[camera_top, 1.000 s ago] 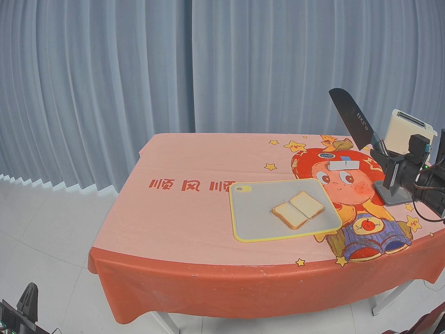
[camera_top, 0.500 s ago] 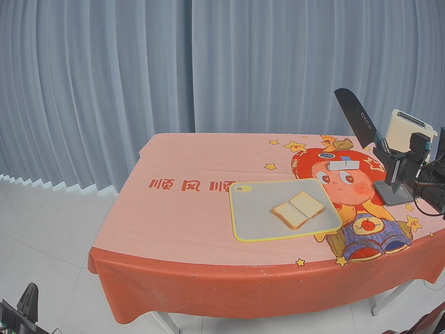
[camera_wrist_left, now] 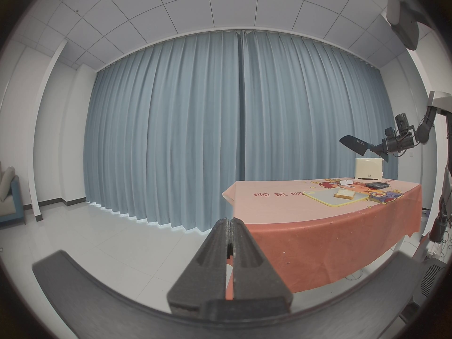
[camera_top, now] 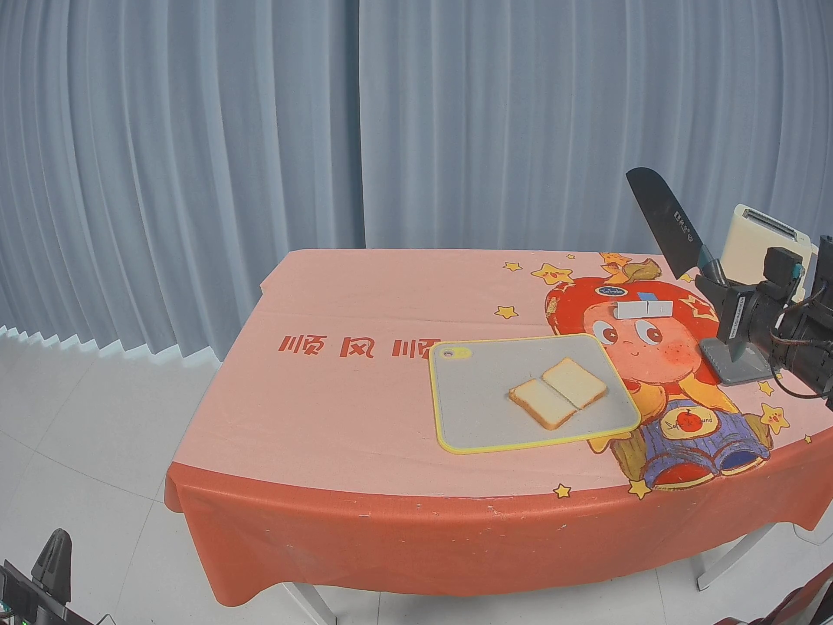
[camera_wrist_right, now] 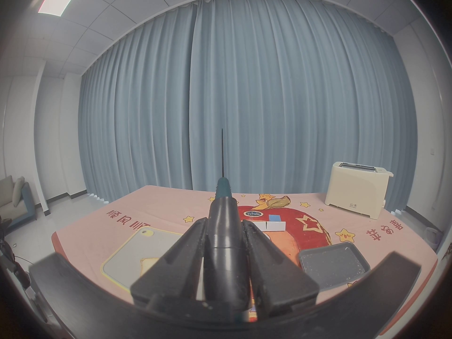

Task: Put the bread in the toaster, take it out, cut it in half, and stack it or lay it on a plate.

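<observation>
Two bread halves lie side by side on a grey cutting board with a yellow rim. My right gripper hangs at the table's right side, above a grey tray, shut on the handle of a black-bladed knife that points up and to the left. In the right wrist view the right gripper clamps the knife handle, blade edge-on. A cream toaster stands behind it. My left gripper is shut on nothing, low and well off the table's left side.
Two small white and blue blocks lie on the printed orange tablecloth. In the right wrist view, the grey tray sits in front of the toaster. A grey curtain hangs behind the table.
My right gripper has carried the knife a little to the right, away from the cutting board. The bread halves and the left arm have not moved.
</observation>
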{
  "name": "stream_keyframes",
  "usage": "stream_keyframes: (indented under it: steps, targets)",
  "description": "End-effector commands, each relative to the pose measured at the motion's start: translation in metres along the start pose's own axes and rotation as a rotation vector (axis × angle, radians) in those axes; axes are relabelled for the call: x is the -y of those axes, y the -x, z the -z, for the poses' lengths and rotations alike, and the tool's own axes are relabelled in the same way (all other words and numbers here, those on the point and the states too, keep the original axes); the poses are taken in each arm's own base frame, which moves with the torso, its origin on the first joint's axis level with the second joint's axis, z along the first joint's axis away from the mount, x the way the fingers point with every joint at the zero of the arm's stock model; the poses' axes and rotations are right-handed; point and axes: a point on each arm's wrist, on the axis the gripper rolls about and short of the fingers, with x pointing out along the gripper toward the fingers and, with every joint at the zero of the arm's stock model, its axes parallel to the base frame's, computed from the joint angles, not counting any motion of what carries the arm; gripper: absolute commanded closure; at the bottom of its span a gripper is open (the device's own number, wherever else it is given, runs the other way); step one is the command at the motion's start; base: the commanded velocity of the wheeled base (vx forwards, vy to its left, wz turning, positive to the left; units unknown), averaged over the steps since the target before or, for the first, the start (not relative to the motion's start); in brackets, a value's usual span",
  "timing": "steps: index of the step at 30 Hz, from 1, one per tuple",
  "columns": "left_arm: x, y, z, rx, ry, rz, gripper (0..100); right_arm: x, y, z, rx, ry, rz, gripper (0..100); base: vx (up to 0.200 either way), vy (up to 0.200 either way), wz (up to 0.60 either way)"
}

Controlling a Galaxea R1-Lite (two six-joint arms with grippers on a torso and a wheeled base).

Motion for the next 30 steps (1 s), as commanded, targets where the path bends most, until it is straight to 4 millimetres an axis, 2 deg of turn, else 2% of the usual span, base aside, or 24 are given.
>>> stream_keyframes:
  steps: [1, 30]
  targets:
    - [-0.0001, -0.0012, 0.0050, -0.017, 0.000, 0.001, 100, 0.0000, -0.0024, 0.0017, -0.008, 0.000, 0.000, 100, 0.000, 0.000, 0.00]
    - [0.0000, -0.0012, 0.0050, -0.017, 0.000, -0.001, 100, -0.0004, -0.0011, 0.0012, 0.001, 0.006, -0.003, 100, 0.000, 0.000, 0.00]
